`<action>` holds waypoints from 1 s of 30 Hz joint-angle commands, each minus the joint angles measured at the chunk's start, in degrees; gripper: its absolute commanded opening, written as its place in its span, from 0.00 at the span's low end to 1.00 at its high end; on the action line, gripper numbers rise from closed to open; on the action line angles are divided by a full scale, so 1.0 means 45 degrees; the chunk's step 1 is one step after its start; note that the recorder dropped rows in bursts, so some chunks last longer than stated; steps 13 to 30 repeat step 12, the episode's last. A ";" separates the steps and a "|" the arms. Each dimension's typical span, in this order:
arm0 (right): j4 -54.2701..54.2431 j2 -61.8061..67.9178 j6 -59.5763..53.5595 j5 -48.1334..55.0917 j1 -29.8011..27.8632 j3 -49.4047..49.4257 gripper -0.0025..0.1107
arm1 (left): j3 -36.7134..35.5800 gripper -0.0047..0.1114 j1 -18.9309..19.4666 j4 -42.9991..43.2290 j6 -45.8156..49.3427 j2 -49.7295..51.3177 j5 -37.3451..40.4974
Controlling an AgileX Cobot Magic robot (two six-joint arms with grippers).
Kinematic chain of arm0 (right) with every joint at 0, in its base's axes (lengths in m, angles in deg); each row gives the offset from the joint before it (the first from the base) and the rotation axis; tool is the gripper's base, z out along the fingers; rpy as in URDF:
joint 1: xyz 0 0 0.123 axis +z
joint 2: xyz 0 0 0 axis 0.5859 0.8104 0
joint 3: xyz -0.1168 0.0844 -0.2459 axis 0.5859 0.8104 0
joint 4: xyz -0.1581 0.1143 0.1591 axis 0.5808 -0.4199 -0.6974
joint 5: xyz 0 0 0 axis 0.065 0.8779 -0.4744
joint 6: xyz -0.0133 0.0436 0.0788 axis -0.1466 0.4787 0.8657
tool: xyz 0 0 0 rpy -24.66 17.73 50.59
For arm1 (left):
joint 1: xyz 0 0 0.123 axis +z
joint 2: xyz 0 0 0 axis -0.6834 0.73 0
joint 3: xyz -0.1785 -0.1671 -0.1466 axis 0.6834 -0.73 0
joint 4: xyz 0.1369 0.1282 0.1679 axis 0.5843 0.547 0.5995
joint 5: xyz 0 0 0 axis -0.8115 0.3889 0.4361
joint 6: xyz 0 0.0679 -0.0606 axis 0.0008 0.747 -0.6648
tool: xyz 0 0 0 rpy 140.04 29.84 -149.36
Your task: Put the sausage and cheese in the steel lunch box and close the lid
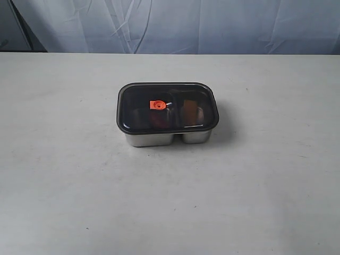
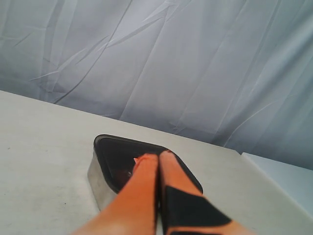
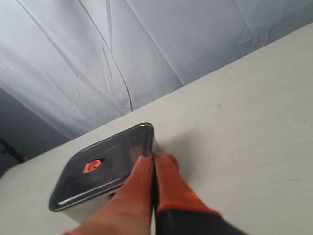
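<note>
The steel lunch box stands mid-table with the dark translucent lid lying flat on it, orange tab on top. Through the lid I make out a dim reddish shape, the sausage, in the left compartment and a brownish-orange one, the cheese, in the right. Neither arm appears in the exterior view. In the left wrist view my left gripper is shut and empty, its orange fingers pointing at the lid. My right gripper is shut and empty too, tips near a corner of the lid.
The white table spreads out on all sides of the box. A pale wrinkled cloth backdrop hangs behind the table's far edge. In the left wrist view a table corner shows beyond the box.
</note>
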 commanded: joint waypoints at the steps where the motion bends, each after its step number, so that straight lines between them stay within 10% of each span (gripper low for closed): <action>1: 0.3161 -0.0082 -0.0691 -0.0060 -0.0077 0.0025 0.01 | -0.0056 0.04 -0.0117 0.0019 0.0029 -0.0084 0.0094; 30: 0.5718 -0.0082 -0.0691 0.0547 -0.0077 0.0025 0.01 | -0.0056 0.04 -0.0117 0.0019 0.0029 -0.0084 0.0094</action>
